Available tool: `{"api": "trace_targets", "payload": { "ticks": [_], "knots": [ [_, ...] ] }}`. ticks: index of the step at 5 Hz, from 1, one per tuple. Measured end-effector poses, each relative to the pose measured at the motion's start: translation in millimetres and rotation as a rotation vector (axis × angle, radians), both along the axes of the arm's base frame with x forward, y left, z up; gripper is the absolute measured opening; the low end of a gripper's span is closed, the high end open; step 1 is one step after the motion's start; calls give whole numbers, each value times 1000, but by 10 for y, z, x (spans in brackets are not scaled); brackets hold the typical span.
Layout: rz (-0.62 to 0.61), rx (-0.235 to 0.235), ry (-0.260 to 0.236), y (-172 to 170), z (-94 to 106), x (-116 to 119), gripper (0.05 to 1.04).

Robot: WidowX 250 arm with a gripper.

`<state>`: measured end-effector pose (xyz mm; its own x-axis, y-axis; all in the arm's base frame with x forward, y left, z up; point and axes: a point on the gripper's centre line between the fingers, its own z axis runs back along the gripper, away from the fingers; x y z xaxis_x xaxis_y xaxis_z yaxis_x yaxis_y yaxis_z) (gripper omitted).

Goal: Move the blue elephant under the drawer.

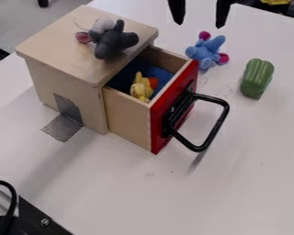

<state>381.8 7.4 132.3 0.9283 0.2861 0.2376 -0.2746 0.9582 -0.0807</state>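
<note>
One blue elephant (205, 51) — one open drawer (128, 114) — one parted claw (200, 25).

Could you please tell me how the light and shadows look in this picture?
In the camera view, soft shadows fall on the white table beside the wooden cabinet and below the black handle; the open drawer is darker inside, toward its back.
</note>
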Motion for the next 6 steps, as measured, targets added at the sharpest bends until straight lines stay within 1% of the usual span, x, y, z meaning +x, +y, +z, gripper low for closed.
{"api": "trace_targets", "payload": {
  "ticks": [1,2,3,4,5,6],
  "knots": [
    [0,-1,40,-1,-136,-22,999],
    [-6,-6,87,17,-312,88,999],
    [-1,5,115,118,-463,229,999],
    [0,20,130,162,-567,363,999],
    [5,37,150,199,-714,472,999],
    [10,31,155,189,-817,568,999]
  ]
}}
